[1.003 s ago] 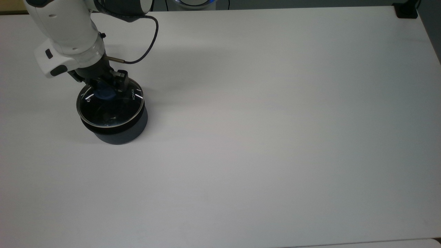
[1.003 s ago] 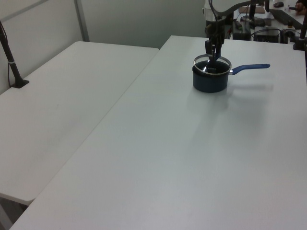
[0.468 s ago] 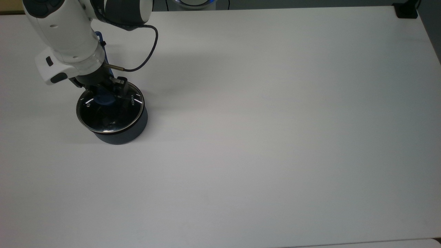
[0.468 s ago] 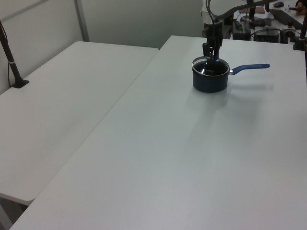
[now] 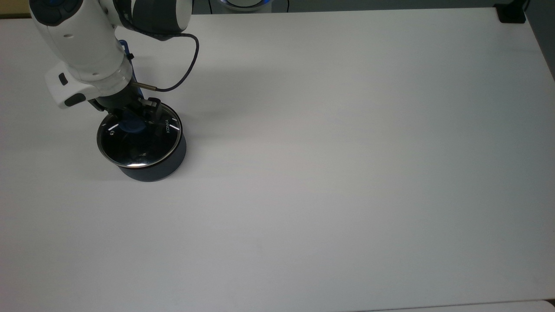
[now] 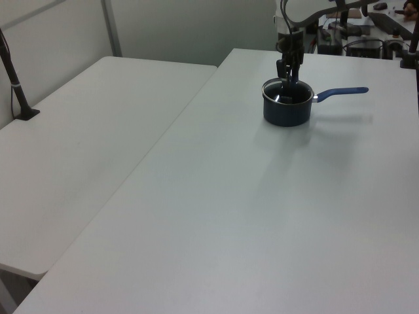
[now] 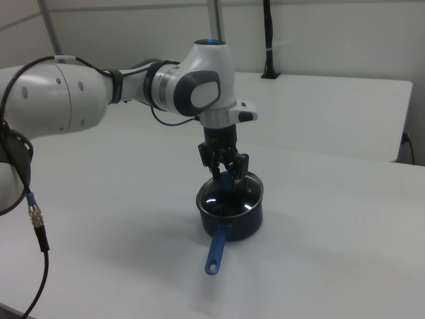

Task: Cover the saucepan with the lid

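Observation:
The saucepan (image 5: 157, 170) stands at the top view's left, dark blue-grey outside, and its long blue handle (image 7: 216, 252) points toward the right view's bottom. The round glass lid (image 5: 139, 145) with a metal rim and "KONKA" lettering lies flat on the saucepan's rim. My gripper (image 5: 132, 118) reaches down from above, and its fingers stand on either side of the lid's blue knob (image 5: 130, 125), shut on it. In the left view the saucepan (image 6: 286, 111) sits at the far right with the gripper (image 6: 289, 77) over it. The lid (image 7: 229, 196) covers the pan's mouth in the right view.
The white table (image 5: 347, 173) stretches wide to the top view's right of the pan. A second white table (image 6: 78, 144) adjoins it at the left view's left. A black cable (image 5: 186, 65) loops off the wrist. A dark post (image 7: 267, 40) stands at the far edge.
The lid, held slightly above the pan a second ago, has come down and now rests on the rim. The gripper sank with it and stays at the knob.

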Available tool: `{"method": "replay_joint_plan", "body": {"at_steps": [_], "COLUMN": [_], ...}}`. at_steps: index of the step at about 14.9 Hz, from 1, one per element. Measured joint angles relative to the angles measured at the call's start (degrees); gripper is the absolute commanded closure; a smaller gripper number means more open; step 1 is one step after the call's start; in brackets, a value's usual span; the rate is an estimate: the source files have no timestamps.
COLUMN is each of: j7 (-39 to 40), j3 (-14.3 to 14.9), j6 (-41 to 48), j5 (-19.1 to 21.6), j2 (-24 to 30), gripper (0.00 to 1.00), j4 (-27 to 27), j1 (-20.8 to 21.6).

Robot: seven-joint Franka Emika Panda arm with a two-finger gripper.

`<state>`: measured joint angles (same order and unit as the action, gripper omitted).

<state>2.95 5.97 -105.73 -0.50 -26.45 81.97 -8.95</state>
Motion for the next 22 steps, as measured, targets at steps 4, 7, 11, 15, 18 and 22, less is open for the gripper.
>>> {"method": "replay_joint_plan", "body": {"at_steps": [4,7,11,15,18,22], "j7": [0.0,-0.2,-0.2,-0.7,-1.2,-1.2], "j3": [0.0,0.0,0.0,0.0,0.0,-0.2], "j6": [2.3,3.8,5.9,6.1,6.1,6.1], "j5": [0.0,1.4,3.4,3.4,3.4,3.4], "j2": [-0.1,-0.1,-0.1,-0.2,-0.5,-0.1], "gripper": [0.5,0.5,0.46,0.0,0.0,0.0], "j4": [-0.1,-0.4,-0.6,-0.5,-0.3,-0.9], "j1": [0.0,-0.5,-1.8,-1.8,-1.8,-1.7]}}
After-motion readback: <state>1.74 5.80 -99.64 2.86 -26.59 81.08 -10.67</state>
